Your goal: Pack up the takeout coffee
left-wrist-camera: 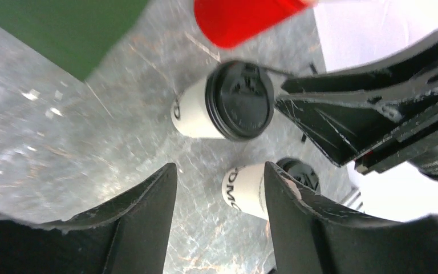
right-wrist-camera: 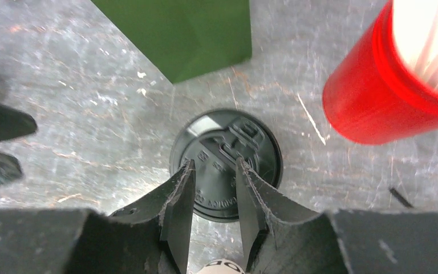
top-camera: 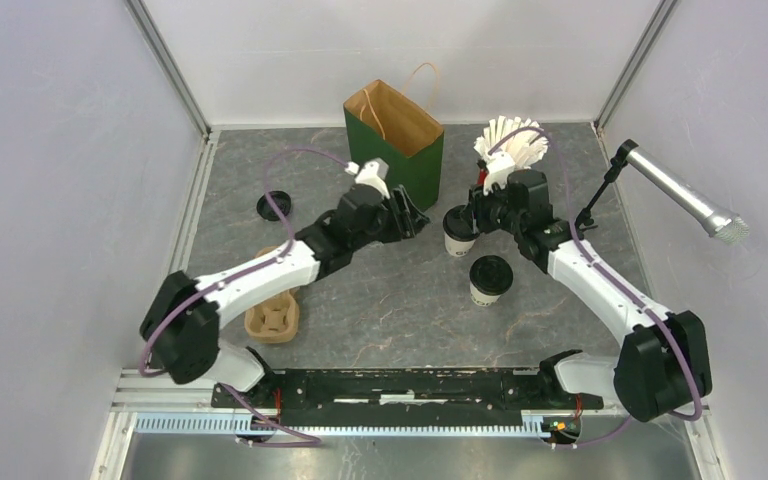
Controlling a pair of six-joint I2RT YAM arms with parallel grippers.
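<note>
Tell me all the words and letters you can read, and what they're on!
"DMC": dark letters on the side of the lower white cup in the left wrist view; the rest is cut off.
Upper white cup: a dark mark at its edge, too little to read.
Black lid: raised lettering, too blurred to read.
Green bag and red cup: no writing shows.

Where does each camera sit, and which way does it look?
Top external: high behind the arm bases, looking down on the left gripper, right gripper, table and green bag.
Left wrist: above the table, looking down through the open left gripper at the first cup, second cup and right gripper.
Right wrist: above the first cup, looking straight down through the right gripper.
Shared: both wrist views show the green bag, red cup and first cup.
</note>
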